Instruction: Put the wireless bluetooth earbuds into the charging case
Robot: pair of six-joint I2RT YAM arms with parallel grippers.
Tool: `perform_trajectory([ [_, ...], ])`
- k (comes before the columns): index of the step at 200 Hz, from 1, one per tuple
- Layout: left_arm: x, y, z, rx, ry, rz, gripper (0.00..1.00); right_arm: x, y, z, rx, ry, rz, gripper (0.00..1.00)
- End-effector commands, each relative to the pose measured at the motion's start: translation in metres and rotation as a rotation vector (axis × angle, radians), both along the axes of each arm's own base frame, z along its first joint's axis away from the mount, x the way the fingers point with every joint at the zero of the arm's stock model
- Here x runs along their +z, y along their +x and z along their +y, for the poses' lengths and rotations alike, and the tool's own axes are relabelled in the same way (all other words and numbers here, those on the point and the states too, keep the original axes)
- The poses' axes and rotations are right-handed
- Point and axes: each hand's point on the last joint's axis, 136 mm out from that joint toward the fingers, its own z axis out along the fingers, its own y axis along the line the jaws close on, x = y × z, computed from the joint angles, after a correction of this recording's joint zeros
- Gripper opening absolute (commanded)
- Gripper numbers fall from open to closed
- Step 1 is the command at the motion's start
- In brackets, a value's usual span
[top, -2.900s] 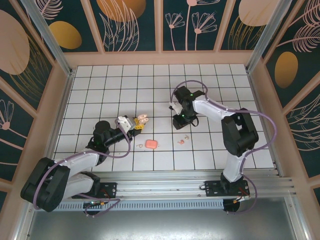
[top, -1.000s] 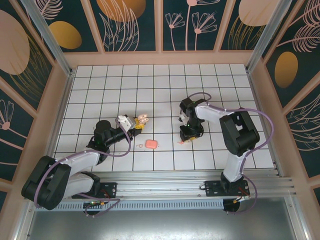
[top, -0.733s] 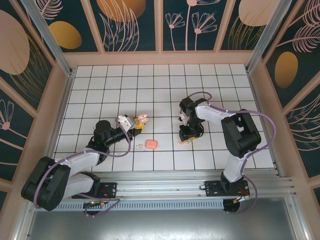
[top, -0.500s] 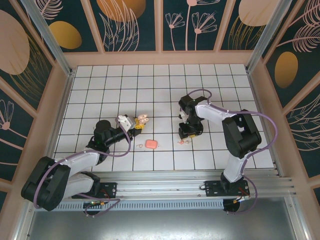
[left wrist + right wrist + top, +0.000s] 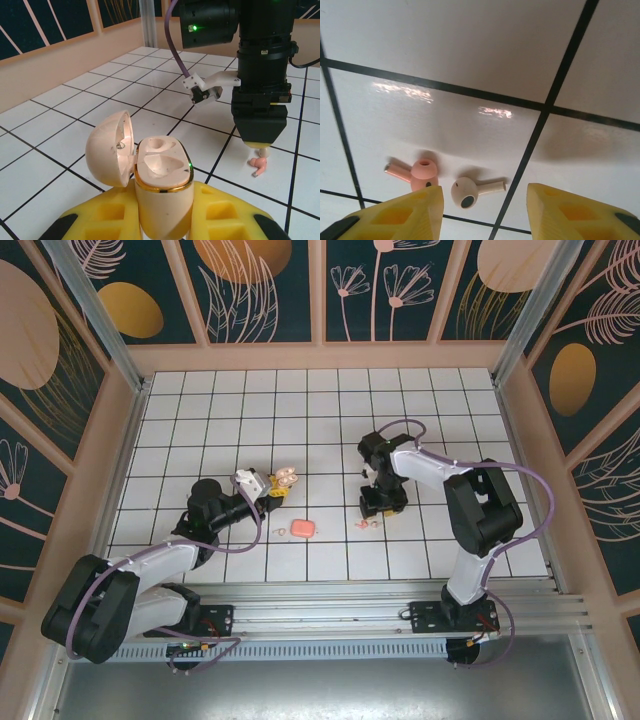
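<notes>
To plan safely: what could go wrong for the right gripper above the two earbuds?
The pink plastic earbud and cream plastic earbud lie close below the open right gripper: closing might catch both or flick one away. Seating could miss the small sockets of the cream oval charging case.

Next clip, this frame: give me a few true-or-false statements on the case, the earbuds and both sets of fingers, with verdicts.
1. The left fingers hold the case with its lid open. True.
2. Both earbuds sit in the case. False: its sockets are empty; the pink earbud and the cream earbud lie on the table.
3. The right fingers are shut on an earbud. False: they stand open above the two, gripping neither.
4. A pink piece lies on the table between the arms. True.
</notes>
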Motion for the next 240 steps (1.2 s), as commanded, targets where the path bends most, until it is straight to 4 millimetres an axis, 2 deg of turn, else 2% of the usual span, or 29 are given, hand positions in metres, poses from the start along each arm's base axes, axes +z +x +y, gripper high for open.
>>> perform_trajectory([
  [1, 0.015, 0.002, -0.004, -0.014, -0.015, -0.036, 0.07, -0.001, -0.013, -0.010, -0.056, -0.046, 0.017, 0.48],
  [36, 0.014, 0.001, -0.004, -0.016, -0.014, -0.030, 0.07, 0.005, -0.022, -0.015, -0.130, -0.037, -0.001, 0.44],
  [60, 0.016, 0.001, -0.004, -0.015, -0.017, -0.033, 0.07, 0.010, -0.026, 0.000, -0.158, 0.071, -0.002, 0.42],
  [86, 0.018, 0.000, -0.005, -0.021, -0.023, -0.037, 0.07, 0.012, -0.032, 0.007, -0.186, 0.130, 0.003, 0.41],
  [156, 0.018, 0.001, -0.004, -0.017, -0.023, -0.035, 0.06, -0.002, -0.040, 0.007, -0.214, 0.134, 0.042, 0.36],
  [213, 0.018, 0.002, -0.004, -0.010, -0.018, -0.037, 0.07, -0.007, -0.023, 0.018, -0.191, 0.165, 0.004, 0.35],
  [240, 0.019, 0.003, -0.004, -0.008, -0.017, -0.038, 0.07, -0.005, -0.006, 0.028, -0.175, 0.201, -0.040, 0.35],
])
